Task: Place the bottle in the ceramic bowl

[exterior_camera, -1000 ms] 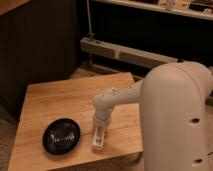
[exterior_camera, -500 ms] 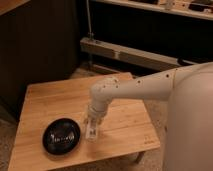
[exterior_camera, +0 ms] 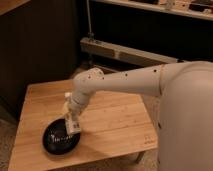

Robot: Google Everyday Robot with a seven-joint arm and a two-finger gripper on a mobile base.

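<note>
The white two-finger end effector (exterior_camera: 73,125) hangs over the right rim of the shallow, round, glossy black ceramic bowl (exterior_camera: 59,137), pointing down toward the table. A small pale object sits at its tip, just above the bowl's right edge; it looks like part of the small slim white plastic bottle (exterior_camera: 75,128), though its outline blends with the fingers. Whether the fingers are pinching it, pressed together or spread cannot be told from this view. A pale knob-like piece sticks up near the wrist, above and slightly left of the tip, and it is not clear whether it belongs to the bottle or to the arm.

The bowl rests on the front left part of the light wooden table (exterior_camera: 115,115), close to the front edge, with faint light specks on its dark inside. Nothing can be made out lying inside it.

From the end effector the white jointed arm (exterior_camera: 120,82) rises to a rounded elbow above the middle of the table, then runs right and slightly up, dotted with small dark screw holes, into the large smooth white robot body (exterior_camera: 187,120) that fills the right side of the view.

Behind the table stands dark panelling, with a grey metal rail (exterior_camera: 125,52) crossing the background.
</note>
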